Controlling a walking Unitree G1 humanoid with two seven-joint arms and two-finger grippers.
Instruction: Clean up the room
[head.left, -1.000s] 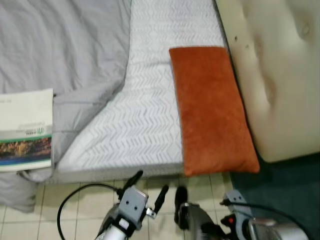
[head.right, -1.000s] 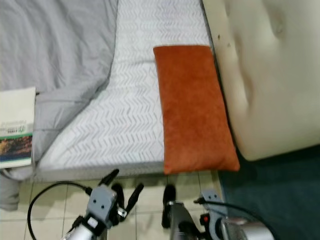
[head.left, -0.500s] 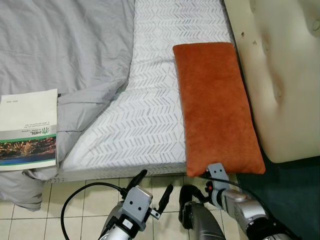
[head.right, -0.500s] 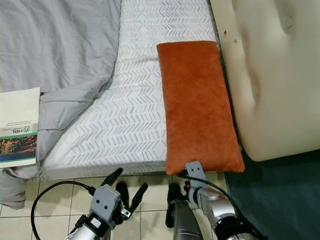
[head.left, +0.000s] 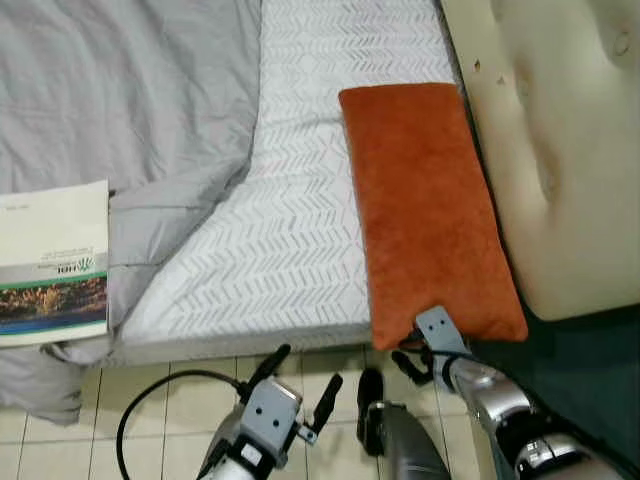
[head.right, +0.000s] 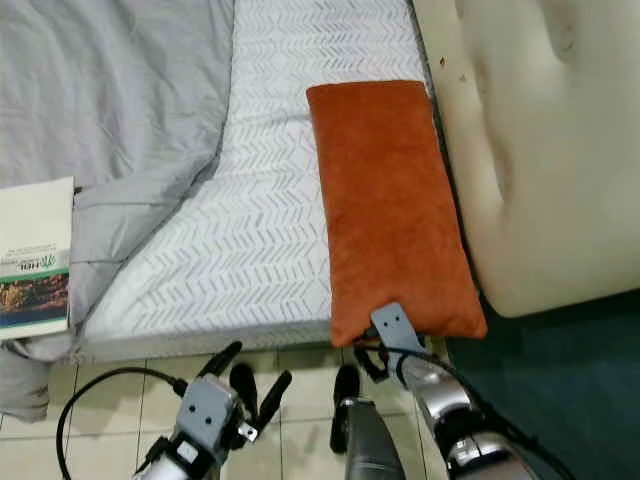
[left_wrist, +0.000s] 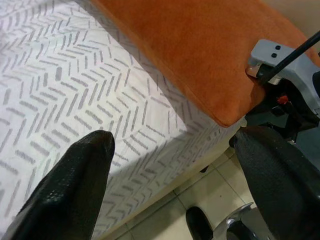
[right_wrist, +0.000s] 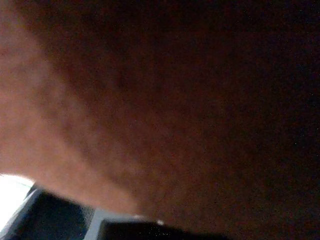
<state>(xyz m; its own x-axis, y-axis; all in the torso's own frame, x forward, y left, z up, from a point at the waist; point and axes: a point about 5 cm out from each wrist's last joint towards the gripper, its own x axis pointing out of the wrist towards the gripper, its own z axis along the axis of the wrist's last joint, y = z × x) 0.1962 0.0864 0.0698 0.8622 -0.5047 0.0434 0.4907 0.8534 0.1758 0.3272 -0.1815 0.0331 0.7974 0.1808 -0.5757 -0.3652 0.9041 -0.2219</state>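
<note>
A booklet (head.left: 52, 265) with a green and landscape cover lies on the rumpled grey duvet (head.left: 120, 110), far out to the left of the left gripper (head.left: 300, 385) and higher on the bed than it. The left gripper hangs high over the tiled floor (head.left: 170, 400) just short of the mattress edge, its two black fingers (left_wrist: 75, 185) spread wide with nothing between them; its wrist view looks past them at the chevron-patterned sheet (head.left: 290, 230) directly ahead. Ahead and to the right of that gripper, the orange pillow (head.left: 425, 205) lies lengthwise along the right side of the sheet, its near end hanging just over the mattress edge. The right gripper (head.left: 420, 352) is pressed up against that near end of the pillow, at its lower corner; its wrist view is dark and close against orange fabric (right_wrist: 125, 100), and whether its fingers are apart or closed on the pillow cannot be told. Beyond the pillow, to the right of the right gripper, stands the cream padded headboard (head.left: 560, 140), with a dark teal carpet (head.left: 580, 370) below it.
</note>
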